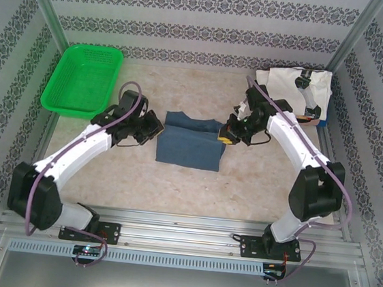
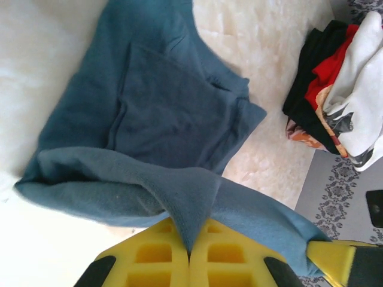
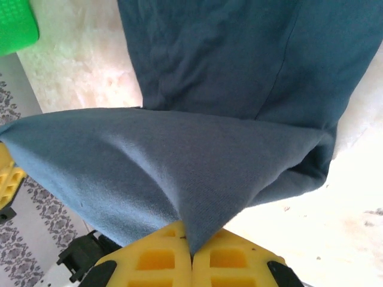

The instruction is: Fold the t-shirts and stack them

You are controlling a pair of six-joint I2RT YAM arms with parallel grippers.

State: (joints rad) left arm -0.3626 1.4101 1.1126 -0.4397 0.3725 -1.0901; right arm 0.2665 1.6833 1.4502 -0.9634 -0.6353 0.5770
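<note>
A slate-blue t-shirt (image 1: pixel 190 140) partly folded at the centre of the table (image 1: pixel 173 183), left gripper (image 2: pixel 190 254) pinched tight on its edge at 9 o'clock, right gripper (image 3: pixel 191 248) pinched tight on its edge at 3 o'clock, pile of other t-shirts (image 1: pixel 300 86) at 1 o'clock, green basket (image 1: pixel 81 80) at 11 o'clock

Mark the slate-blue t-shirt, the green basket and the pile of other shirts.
slate-blue t-shirt (image 1: pixel 191 147): top view, middle of the cloth on the table.
green basket (image 1: pixel 83 81): top view, its bare mesh floor.
shirt pile (image 2: pixel 359 89): left wrist view, the white shirt in the pile.
</note>
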